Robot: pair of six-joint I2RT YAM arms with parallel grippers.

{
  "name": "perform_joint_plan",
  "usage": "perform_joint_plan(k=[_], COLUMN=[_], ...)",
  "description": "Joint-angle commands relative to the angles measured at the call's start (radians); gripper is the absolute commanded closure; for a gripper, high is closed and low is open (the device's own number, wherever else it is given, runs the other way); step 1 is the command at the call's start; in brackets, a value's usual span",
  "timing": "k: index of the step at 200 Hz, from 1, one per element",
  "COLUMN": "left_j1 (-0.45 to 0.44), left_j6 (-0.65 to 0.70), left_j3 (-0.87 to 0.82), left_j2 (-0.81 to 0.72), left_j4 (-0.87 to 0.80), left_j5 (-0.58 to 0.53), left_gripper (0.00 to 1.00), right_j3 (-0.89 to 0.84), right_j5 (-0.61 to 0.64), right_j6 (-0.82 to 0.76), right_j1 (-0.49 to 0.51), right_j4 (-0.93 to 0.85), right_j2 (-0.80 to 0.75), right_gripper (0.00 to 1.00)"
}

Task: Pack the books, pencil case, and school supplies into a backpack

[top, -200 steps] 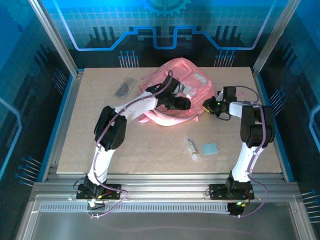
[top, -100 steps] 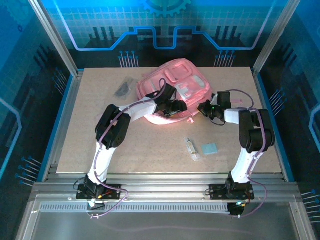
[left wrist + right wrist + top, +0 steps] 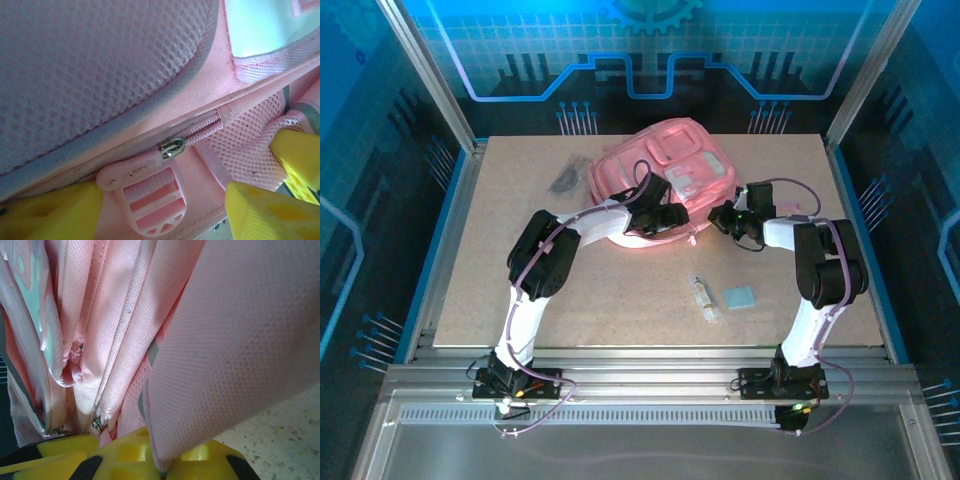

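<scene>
Right gripper [image 3: 160, 462]: jaws clenched on a broad band of pink woven fabric [image 3: 235, 340] belonging to the backpack [image 3: 110, 315]. The band rises out from between the yellow fingers [image 3: 125, 450] and crosses the right half of the wrist view. Left of it hang pleated pink folds and a small metal zip end [image 3: 96, 424]. Left gripper [image 3: 162, 197]: jaws partly open and closing, yellow fingers [image 3: 55, 212] at the lower corners of the wrist view, with nothing seen pinched between them. In the gap lies a pink plastic buckle [image 3: 152, 202], with a metal zip pull [image 3: 172, 149] just above it at the end of a zip seam. Pink mesh [image 3: 245, 145] sits to the right and padded fabric of the backpack [image 3: 100, 60] above. Cannot tell whether the fingertips touch the cloth. From above, the left gripper [image 3: 672, 215] sits at the near edge of the backpack [image 3: 665, 170] and the right gripper [image 3: 723, 218] at its near right corner, the two close together. The backpack lies flat on the far middle of the table [image 3: 520, 290], front pockets up. A whitish tube [image 3: 703, 297] and a light-blue pad [image 3: 740, 297] lie side by side on the board nearer the arm bases, apart from the backpack. A small dark grey item [image 3: 563, 178] lies just left of the backpack.
</scene>
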Motion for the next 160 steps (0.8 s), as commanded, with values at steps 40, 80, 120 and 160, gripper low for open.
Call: perform_joint_plan(k=[40,80,120,160], left_j1=[0.026,0.021,0.018,0.008], left_j6=[-0.019,0.002,0.016,0.047], left_j3=[-0.113,-0.134,-0.150,-0.170], left_j2=[0.000,-0.012,-0.029,-0.085], left_j4=[0.295,0.302,0.298,0.270], left_j5=[0.027,0.021,0.028,0.041], left_gripper=[0.52,0.66,0.74,0.74], right_j3=[-0.010,0.007,0.009,0.014], right_j5=[-0.050,-0.049,-0.045,-0.054], right_j6=[-0.028,-0.030,-0.044,-0.044], right_j1=[0.037,0.045,0.045,0.047], right_j4=[-0.008,-0.020,-0.038,-0.037], right_j2=[-0.040,-0.028,-0.027,-0.001], right_gripper=[1.00,1.00,1.00,1.00])
